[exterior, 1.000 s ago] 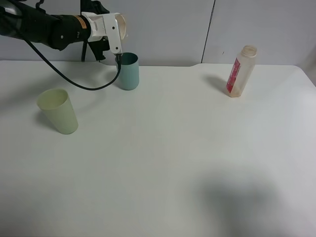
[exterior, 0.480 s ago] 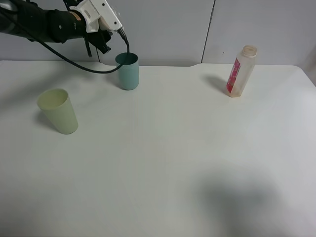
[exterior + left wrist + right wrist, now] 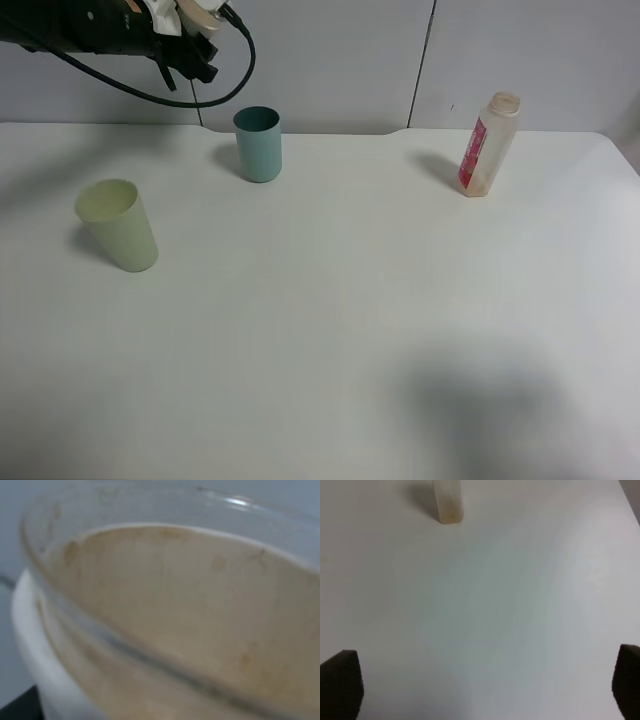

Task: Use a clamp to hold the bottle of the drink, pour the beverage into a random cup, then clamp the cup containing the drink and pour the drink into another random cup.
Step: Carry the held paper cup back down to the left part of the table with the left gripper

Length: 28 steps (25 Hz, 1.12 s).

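A drink bottle [image 3: 488, 144] with a red label stands upright and uncapped at the far right of the white bench [image 3: 340, 320], touched by nothing. A teal cup [image 3: 258, 144] stands upright at the far side, left of centre. A pale green cup [image 3: 117, 224] stands nearer and further left, well apart from the teal one.

The left hand [image 3: 196, 18] is raised at the far left, above the bench; its wrist view is filled by a blurred tan surface, and its fingers are closed. The right hand [image 3: 482, 690] hangs over bare bench with fingers [image 3: 341, 684] spread wide apart, the bottle [image 3: 448, 501] far off.
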Each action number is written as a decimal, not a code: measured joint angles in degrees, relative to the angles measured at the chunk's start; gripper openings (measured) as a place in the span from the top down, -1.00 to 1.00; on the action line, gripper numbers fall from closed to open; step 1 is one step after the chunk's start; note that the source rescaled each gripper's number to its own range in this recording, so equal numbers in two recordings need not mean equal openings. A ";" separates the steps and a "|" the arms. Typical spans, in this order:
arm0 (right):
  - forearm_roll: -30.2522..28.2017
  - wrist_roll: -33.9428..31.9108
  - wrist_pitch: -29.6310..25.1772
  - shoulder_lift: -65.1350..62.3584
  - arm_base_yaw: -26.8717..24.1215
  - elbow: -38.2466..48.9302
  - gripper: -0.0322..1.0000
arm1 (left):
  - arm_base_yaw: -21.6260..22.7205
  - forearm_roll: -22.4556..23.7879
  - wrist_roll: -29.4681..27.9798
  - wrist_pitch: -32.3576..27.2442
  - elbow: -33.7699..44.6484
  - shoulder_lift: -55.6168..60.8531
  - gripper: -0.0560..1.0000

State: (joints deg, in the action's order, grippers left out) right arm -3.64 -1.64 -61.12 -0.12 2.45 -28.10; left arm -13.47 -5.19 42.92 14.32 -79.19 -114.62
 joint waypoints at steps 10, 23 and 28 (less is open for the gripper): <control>0.00 0.00 0.00 0.00 0.00 0.00 -1.00 | 5.00 -0.05 -10.50 -14.32 0.00 3.94 0.89; 0.00 0.00 0.00 0.00 0.00 0.00 -1.00 | 6.72 9.11 -24.22 -9.55 9.10 8.89 0.89; 0.00 0.00 0.00 0.00 0.00 0.00 -1.00 | 7.08 16.97 -35.83 -4.48 12.00 9.33 0.89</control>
State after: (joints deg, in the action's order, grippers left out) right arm -3.64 -1.64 -61.12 -0.12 2.45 -28.10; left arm -6.39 11.78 7.09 9.84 -67.18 -105.30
